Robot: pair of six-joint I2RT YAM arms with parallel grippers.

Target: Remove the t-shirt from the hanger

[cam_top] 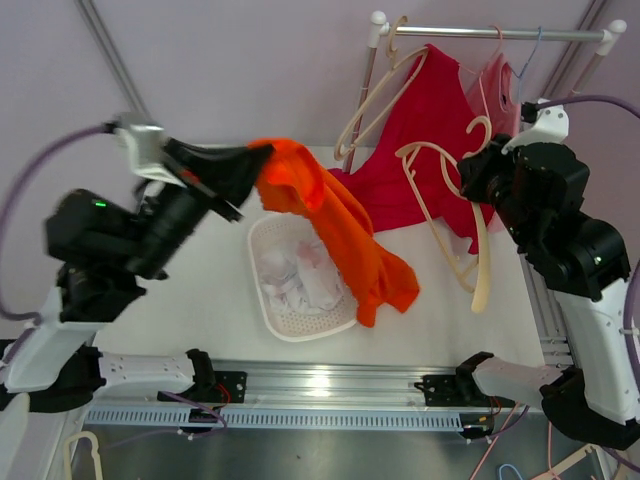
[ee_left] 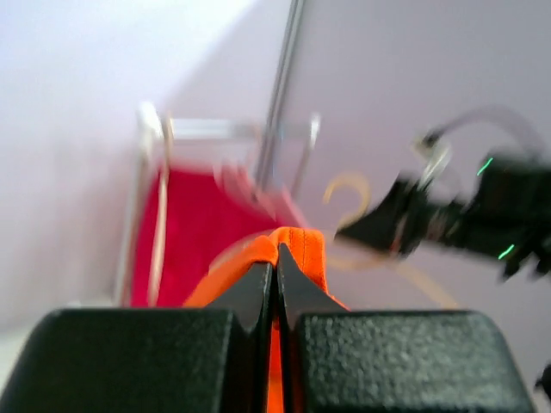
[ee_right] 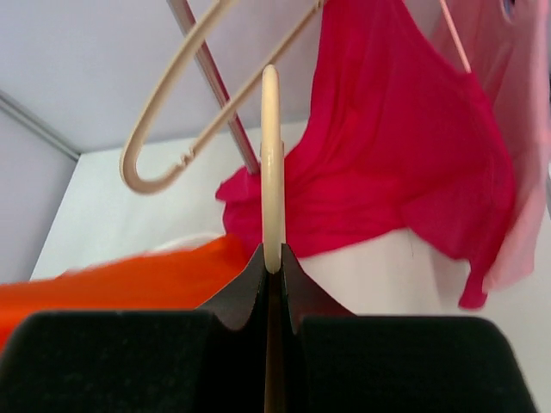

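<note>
My left gripper [cam_top: 255,160] is shut on the orange t-shirt [cam_top: 345,235] and holds it up; the cloth hangs down over the white basket [cam_top: 285,325]. In the left wrist view the orange t-shirt [ee_left: 301,249] folds over my shut gripper [ee_left: 276,258]. My right gripper [cam_top: 470,178] is shut on a cream hanger [cam_top: 478,270], which hangs bare, off the shirt, at the right. In the right wrist view the hanger [ee_right: 271,163] stands up from my shut gripper [ee_right: 271,258], with the orange t-shirt [ee_right: 129,275] at lower left.
A rack [cam_top: 490,32] at the back holds a red garment [cam_top: 425,140], a pink garment [cam_top: 497,90] and another cream hanger [cam_top: 385,85]. The basket holds white cloths [cam_top: 300,275]. A metal rail [cam_top: 320,385] runs along the near edge.
</note>
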